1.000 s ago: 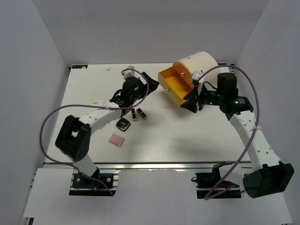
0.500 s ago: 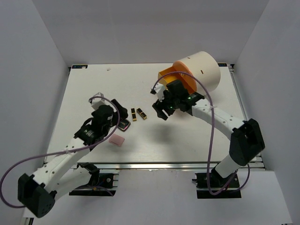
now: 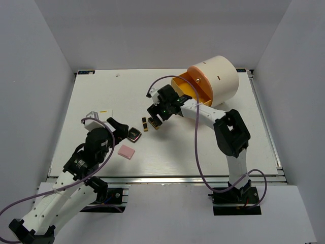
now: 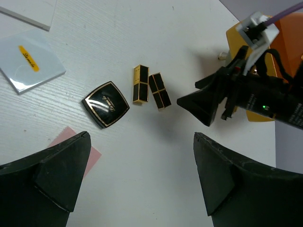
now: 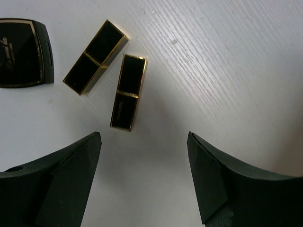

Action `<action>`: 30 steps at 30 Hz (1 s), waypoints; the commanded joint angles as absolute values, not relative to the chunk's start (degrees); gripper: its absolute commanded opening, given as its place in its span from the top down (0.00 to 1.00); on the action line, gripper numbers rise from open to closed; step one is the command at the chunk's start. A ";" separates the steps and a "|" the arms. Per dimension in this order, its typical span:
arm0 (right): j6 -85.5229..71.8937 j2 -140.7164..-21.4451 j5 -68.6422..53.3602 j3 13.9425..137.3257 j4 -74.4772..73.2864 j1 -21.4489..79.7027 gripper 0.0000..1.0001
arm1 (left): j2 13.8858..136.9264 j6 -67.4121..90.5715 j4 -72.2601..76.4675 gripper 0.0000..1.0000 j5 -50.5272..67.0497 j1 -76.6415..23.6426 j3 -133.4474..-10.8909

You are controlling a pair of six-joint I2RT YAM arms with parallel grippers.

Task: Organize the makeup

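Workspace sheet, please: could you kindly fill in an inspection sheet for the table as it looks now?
Surface: white table, no spills seen.
Job's things: two lipsticks side by side, compact left of them, pink square nearer the arms; all loose.
Clutter: clear sachet with yellow label.
Hands: left hand open; right hand open over the lipsticks.
Cables: purple cables loop off both arms.
Surroundings: cream drum, orange drawer open; grey walls.

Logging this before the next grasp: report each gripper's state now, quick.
Left gripper: open, holding nothing.
Right gripper: open, empty, just above a lipstick tube.
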State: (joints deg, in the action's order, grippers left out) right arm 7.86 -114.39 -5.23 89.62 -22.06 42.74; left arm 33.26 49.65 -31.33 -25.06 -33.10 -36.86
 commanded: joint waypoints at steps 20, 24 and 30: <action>6.32 -127.53 -1.58 99.58 -22.94 44.91 0.35 | 33.66 51.94 -34.63 0.03 -26.89 -32.96 -39.29; 8.08 -127.00 -2.98 98.09 -22.85 44.82 0.56 | 33.31 52.91 -32.36 0.03 -26.54 -32.96 -37.45; 12.12 -123.32 -4.39 95.98 -22.50 44.12 0.87 | 34.98 53.09 -28.66 0.03 -25.05 -32.96 -35.42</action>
State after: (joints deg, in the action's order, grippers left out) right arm 9.10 -126.98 -3.36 97.12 -22.87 44.64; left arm 34.15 52.80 -31.07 -26.00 -33.10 -36.42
